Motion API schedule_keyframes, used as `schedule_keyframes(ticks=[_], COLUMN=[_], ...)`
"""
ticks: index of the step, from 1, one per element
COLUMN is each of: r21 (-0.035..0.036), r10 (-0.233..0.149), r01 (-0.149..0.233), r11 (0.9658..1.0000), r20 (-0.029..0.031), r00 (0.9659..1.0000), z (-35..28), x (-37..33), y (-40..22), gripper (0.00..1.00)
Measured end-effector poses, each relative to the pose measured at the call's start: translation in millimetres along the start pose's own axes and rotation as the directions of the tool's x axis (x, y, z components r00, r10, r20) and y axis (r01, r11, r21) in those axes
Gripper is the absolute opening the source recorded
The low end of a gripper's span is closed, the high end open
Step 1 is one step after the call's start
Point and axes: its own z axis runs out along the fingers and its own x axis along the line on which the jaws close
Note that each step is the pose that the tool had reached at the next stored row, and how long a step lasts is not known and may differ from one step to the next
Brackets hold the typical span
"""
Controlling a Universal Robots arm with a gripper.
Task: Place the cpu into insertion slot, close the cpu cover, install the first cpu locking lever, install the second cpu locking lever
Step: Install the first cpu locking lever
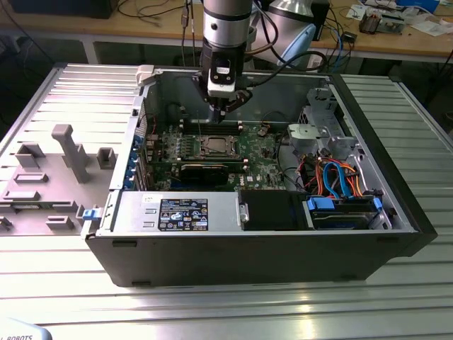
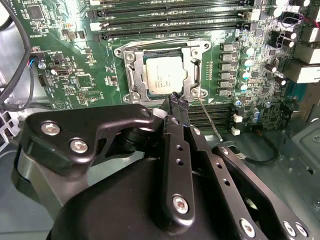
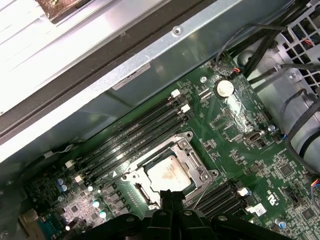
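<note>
The exterior view gives us the whole computer case (image 1: 212, 263) from above, well back. Both wrist views look down close, sharing the insertion slot (image 2: 125, 52) (image 3: 187, 137).

Silver arm (image 1: 226, 25), blk tool (image 2: 178, 104) w/ silver screws (image 2: 180, 204).

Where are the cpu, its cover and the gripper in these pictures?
cpu (image 2: 165, 75): second wrist view, middle of its silver top.
cpu cover (image 2: 162, 49): second wrist view, on the frame's bar beside the chip.
gripper (image 2: 178, 100): second wrist view, between its black fingertips.
</note>
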Motion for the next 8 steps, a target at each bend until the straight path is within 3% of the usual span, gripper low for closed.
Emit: schedule_keyframes(ticks=[8], r21=[0.0], r10=[-0.003], r01=[0.003], r11=[1.0], r20=[0.0], r00=[1.0], z=[0.0], x=[0.0], y=[0.0], gripper=[0.11])
